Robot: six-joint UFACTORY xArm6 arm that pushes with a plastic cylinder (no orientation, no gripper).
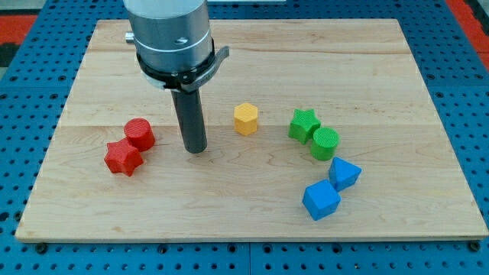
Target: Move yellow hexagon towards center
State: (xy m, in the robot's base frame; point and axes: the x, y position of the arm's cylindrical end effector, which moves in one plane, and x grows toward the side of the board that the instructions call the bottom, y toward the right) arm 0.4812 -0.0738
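Yellow hexagon (246, 119) upright near the board's (252, 221) middle.
Small, six-sided, flat-topped, it touches nothing. My tip (196, 148), a bare rod with no fingers, holds nothing and rests just to the block's left, between it and the red cylinder (140, 134).

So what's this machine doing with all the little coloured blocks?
A robot arm ends in a dark rod, and my tip slides on the wooden board to push blocks. The job is to nudge the yellow hexagon. Right now the tip is to the hexagon's left, apart from it, with the red cylinder and red star on its other side. At the view's right sit a green star, a green cylinder and two blue blocks.
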